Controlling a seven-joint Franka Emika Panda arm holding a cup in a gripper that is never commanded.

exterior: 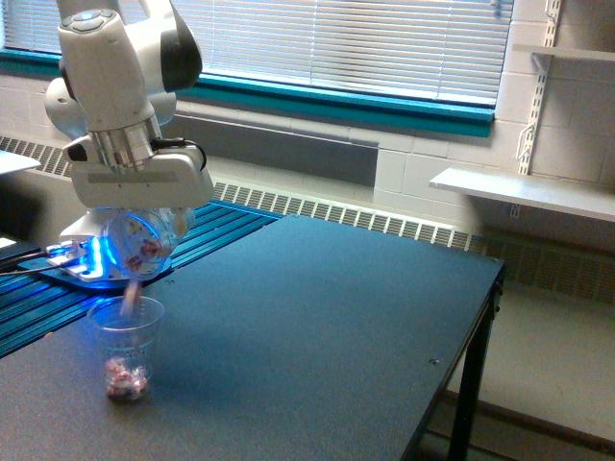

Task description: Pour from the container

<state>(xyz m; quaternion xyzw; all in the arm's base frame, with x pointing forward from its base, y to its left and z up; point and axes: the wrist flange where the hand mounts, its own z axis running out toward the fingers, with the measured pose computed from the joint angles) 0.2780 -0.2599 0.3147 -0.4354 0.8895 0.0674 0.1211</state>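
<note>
The container [139, 243], a clear rounded jar with reddish-brown and pale pieces inside, hangs tilted at the exterior view's left, lit blue from behind. My gripper [141, 216] is shut on it from above, under the white arm. A blurred streak of pieces [131, 293] falls from the jar's lower edge into a tapered clear plastic cup [126, 348] standing upright on the table directly below. A small heap of pieces lies in the cup's bottom.
The dark table [317, 327] runs to an edge at the exterior view's right. The arm's base with a blue light [91, 264] sits on a ribbed blue surface behind the cup. A wall shelf [519, 192] stands beyond the table.
</note>
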